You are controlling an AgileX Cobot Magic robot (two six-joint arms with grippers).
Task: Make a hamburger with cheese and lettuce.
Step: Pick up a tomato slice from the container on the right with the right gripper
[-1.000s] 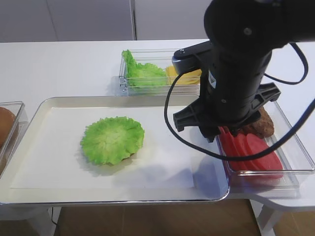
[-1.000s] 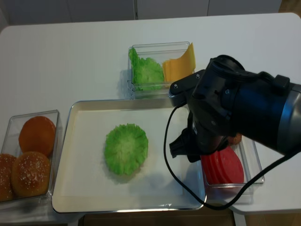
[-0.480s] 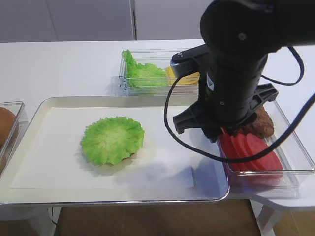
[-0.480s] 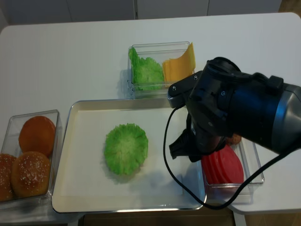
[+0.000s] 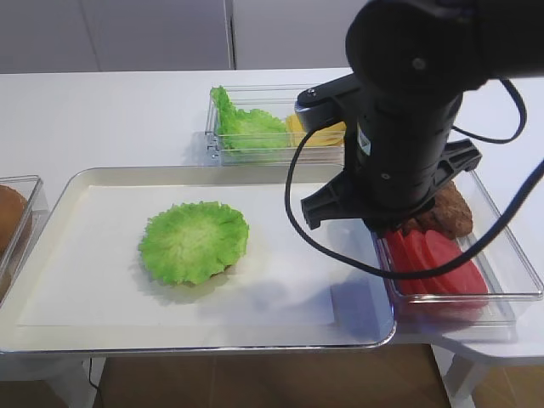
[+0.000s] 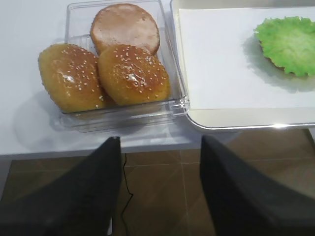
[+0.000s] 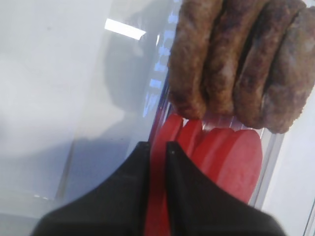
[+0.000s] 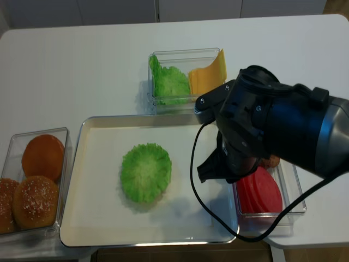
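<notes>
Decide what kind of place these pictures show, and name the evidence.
Probably a tabletop burger-assembly station in a lab or test kitchen: a white table, a metal tray holding lettuce, and clear bins of sesame buns and tomato slices.

- The right arm is a bulky black mass in both high views, reaching down on the right side, a black cable looping off its wrist
- The right gripper points down; in its wrist view the two dark fingers stand close together with only a thin red slit between them, seemingly pinched on something red
- Its tips are hidden behind the arm in the high views
- The left gripper shows only in its own wrist view, tilted down, its two dark fingers spread wide apart with nothing between them
</notes>
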